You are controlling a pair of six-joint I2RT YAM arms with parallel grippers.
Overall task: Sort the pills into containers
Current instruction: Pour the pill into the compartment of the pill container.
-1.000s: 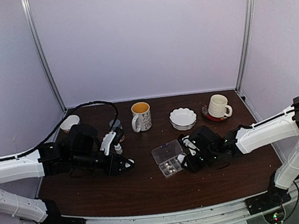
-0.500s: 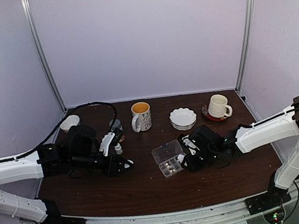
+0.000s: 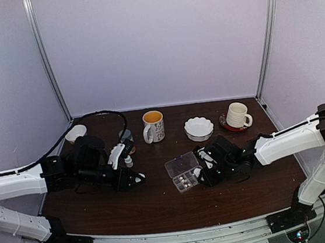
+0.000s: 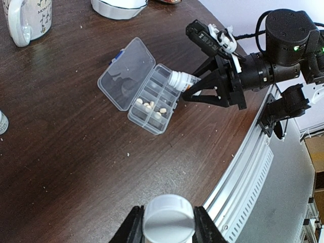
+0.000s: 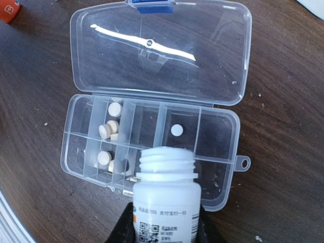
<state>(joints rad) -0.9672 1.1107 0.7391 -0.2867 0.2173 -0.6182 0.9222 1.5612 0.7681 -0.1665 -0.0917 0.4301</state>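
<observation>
The clear pill box (image 5: 223, 167) lies open, its lid (image 5: 162, 55) folded back. It also shows in the top view (image 3: 183, 173) and the left wrist view (image 4: 147, 96). Several pale round pills (image 5: 115, 109) lie in its left compartments, and one white pill (image 5: 176, 130) lies in a middle one. My right gripper (image 5: 166, 223) is shut on an uncapped white bottle (image 5: 167, 192), whose mouth is tipped over the box's near row. My left gripper (image 4: 168, 223) is shut on a white bottle cap (image 4: 168, 215), left of the box above the table.
A mug with a yellow inside (image 3: 153, 126), a white bowl (image 3: 199, 128) and a cream mug on a red coaster (image 3: 237, 114) stand behind the box. A small white dish (image 3: 75, 132) and a small bottle (image 3: 128, 159) are at the left. A metal rail (image 4: 253, 167) runs along the near edge.
My left gripper has stayed in place with the cap. My right gripper still holds the bottle over the box.
</observation>
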